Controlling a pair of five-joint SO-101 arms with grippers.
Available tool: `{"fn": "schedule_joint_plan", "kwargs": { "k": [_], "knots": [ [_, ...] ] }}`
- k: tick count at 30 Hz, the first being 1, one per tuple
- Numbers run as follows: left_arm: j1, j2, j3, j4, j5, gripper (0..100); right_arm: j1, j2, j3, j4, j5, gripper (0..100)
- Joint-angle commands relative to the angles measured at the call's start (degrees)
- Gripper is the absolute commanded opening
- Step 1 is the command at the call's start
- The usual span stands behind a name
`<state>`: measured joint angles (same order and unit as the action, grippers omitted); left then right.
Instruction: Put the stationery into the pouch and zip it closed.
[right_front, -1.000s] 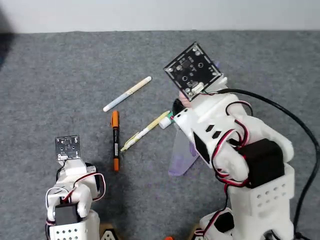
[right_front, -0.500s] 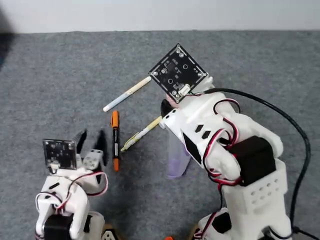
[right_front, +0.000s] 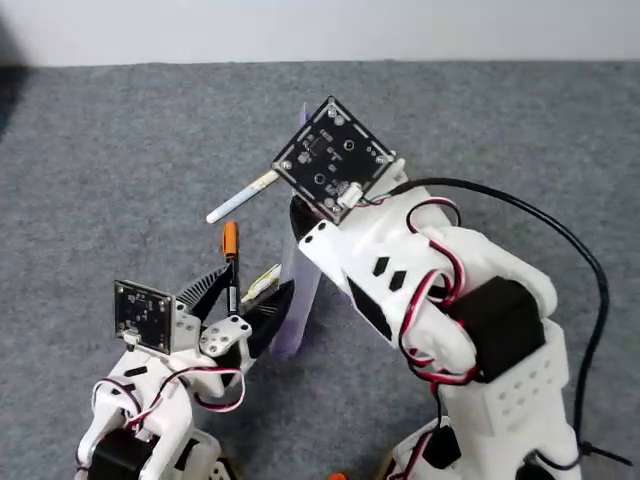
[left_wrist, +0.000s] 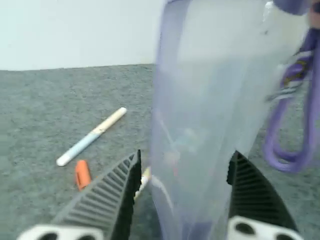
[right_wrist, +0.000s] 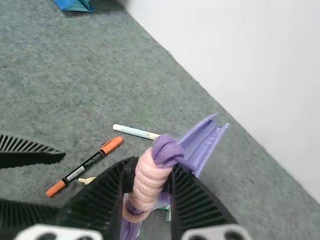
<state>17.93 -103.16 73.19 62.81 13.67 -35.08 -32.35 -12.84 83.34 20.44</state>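
Note:
A translucent purple pouch (right_front: 301, 285) hangs upright over the grey carpet. My right gripper (right_wrist: 148, 195) is shut on its pink and purple loop (right_wrist: 150, 175), and the pouch's zipper edge (right_wrist: 201, 139) rises behind it. My left gripper (left_wrist: 182, 195) is open, with the lower part of the pouch (left_wrist: 200, 120) just beyond its fingertips. Three pens lie on the carpet beside the pouch: a white and blue one (right_front: 240, 198), an orange and black one (right_front: 231, 243) and a yellowish one (right_front: 262, 283) partly under the left gripper (right_front: 248, 300). From the right wrist I see the orange pen (right_wrist: 85, 166) and the white pen (right_wrist: 135, 131).
A purple cord (left_wrist: 295, 125) dangles from the pouch's top. A white wall borders the far edge of the carpet (right_front: 520, 130). A blue object (right_wrist: 75, 4) lies far off on the floor.
The right arm has carried the pouch leftward and raised it upright. The left arm has swung up and forward, and its gripper has opened close to the pouch's lower part.

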Motion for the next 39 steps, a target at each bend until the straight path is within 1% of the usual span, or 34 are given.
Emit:
{"fn": "schedule_joint_plan", "kwargs": {
  "k": [1,7,11,16,19,21,24,27,30,32,34,39],
  "knots": [
    [1.8,0.9,-2.5,-1.3,2.1,27,-1.5,0.7,-2.8,-0.7,0.6,0.8],
    [6.1,0.9,-2.1,-1.4,2.1,27,-7.3,2.6,-2.8,-0.7,0.6,0.8],
    [6.2,0.9,0.3,-3.0,1.8,27,-10.5,2.9,-2.9,-0.5,0.6,0.8],
    [1.8,0.9,5.3,-7.0,1.8,27,-10.8,2.6,-3.0,5.1,0.6,0.8],
    [-1.1,0.9,5.8,-8.4,1.7,27,-10.6,2.7,-5.2,8.6,0.6,0.8],
    [-1.5,0.9,5.8,-8.5,1.7,27,-10.6,2.8,-6.1,10.5,0.6,0.8],
    [-1.5,0.6,5.8,-8.7,1.3,21,-10.5,2.6,-6.1,13.9,0.7,0.8],
    [-1.9,0.5,5.7,-8.7,-2.4,13,-10.4,2.8,-6.1,18.1,0.7,0.8],
    [-1.9,0.4,5.7,-8.7,-4.7,8,-7.9,3.4,-5.5,19.2,0.7,0.8],
    [-1.9,0.4,5.5,-8.5,-5.5,9,-5.1,3.9,-3.2,19.3,1.9,0.8],
    [-2.0,0.4,4.4,-7.7,-6.5,13,-2.2,4.3,-0.7,19.2,4.7,0.8],
    [-2.0,0.4,-2.2,0.0,-6.5,26,1.6,4.2,5.1,19.0,10.1,0.8]
  ]
}}
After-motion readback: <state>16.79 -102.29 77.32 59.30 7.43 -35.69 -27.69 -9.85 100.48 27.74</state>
